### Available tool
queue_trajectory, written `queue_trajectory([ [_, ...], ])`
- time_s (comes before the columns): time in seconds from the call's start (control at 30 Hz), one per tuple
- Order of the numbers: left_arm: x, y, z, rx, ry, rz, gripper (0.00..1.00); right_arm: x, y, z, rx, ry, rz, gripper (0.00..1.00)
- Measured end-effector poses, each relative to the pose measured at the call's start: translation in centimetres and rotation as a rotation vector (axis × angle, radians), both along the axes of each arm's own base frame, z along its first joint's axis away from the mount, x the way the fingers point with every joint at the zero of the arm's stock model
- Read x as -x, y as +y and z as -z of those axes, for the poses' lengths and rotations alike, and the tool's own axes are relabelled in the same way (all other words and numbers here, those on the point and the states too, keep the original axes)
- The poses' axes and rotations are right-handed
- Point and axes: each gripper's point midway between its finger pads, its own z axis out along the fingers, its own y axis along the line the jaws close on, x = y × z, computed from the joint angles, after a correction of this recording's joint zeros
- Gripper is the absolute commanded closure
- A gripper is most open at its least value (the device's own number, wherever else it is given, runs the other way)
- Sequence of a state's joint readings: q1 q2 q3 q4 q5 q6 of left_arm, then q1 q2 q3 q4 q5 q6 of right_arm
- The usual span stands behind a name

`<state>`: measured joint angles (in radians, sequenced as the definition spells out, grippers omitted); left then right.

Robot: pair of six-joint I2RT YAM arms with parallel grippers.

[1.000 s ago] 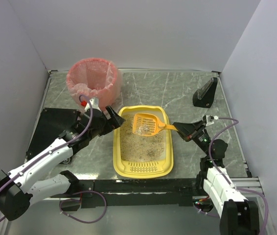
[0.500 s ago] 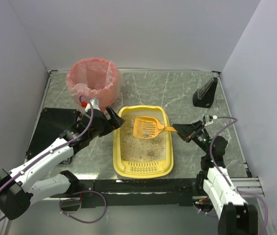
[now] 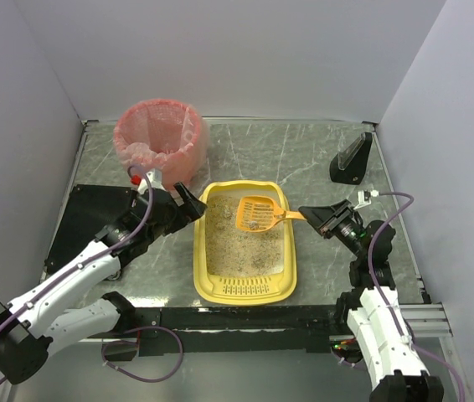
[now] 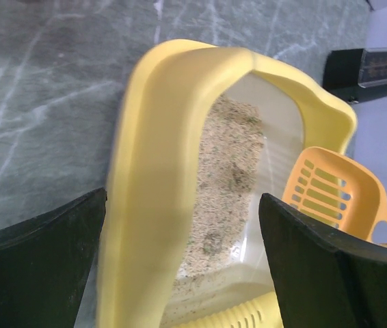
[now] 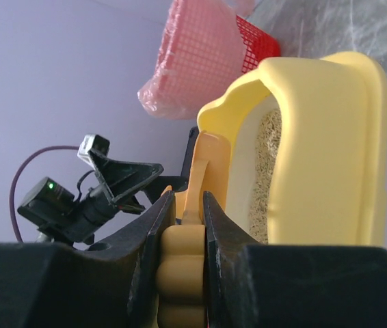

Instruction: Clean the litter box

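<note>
The yellow litter box point(image 3: 201, 255) lies mid-table with beige litter inside and its slotted lip at the near end. My right gripper point(image 3: 311, 218) is shut on the handle of the orange slotted scoop point(image 3: 258, 213), holding its head tilted above the far end of the litter. The right wrist view shows the fingers point(image 5: 221, 225) clamped on the handle point(image 5: 182, 273) beside the box wall point(image 5: 330, 137). My left gripper point(image 3: 188, 203) is open at the box's far left corner. In its wrist view the jaws point(image 4: 182, 198) stand one on each side of the yellow rim point(image 4: 152, 171).
A pink-lined round basket point(image 3: 160, 134) stands at the far left, just beyond my left gripper. A black wedge-shaped stand point(image 3: 352, 159) sits at the far right. A black mat point(image 3: 86, 219) lies under my left arm. White walls close in three sides.
My right gripper has turned a little at about the same height, tilting the scoop head. My left gripper has shifted a little left along the box's corner.
</note>
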<state>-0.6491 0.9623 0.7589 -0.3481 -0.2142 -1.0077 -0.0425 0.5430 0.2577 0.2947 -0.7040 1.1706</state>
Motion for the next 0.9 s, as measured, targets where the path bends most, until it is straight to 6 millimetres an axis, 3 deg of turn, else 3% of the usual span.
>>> queue_trajectory([
  [0.1,0.2,1.2,0.2,-0.028,0.005,-0.040,0.03,-0.4,0.1,0.3,-0.022,0.048,-0.006,1.00],
  [0.2,0.4,2.7,-0.5,-0.037,-0.017,-0.091,0.03,-0.9,0.4,-0.6,-0.032,0.080,-0.014,1.00],
  [0.37,0.6,5.3,-1.9,-0.043,-0.061,-0.177,0.03,-1.3,1.3,-4.6,-0.039,0.024,-0.047,1.00],
  [0.57,1.1,7.0,-1.3,-0.064,-0.039,-0.240,0.03,-2.8,4.0,-8.3,-0.049,0.010,-0.143,1.00],
  [0.7,1.9,7.7,-0.7,-0.054,-0.028,-0.260,0.03,-4.8,6.5,-9.5,-0.049,0.042,-0.180,1.00],
  [0.9,3.3,9.0,-0.6,-0.046,-0.029,-0.284,0.03,-9.5,10.2,-13.9,-0.062,0.019,-0.194,1.00],
])
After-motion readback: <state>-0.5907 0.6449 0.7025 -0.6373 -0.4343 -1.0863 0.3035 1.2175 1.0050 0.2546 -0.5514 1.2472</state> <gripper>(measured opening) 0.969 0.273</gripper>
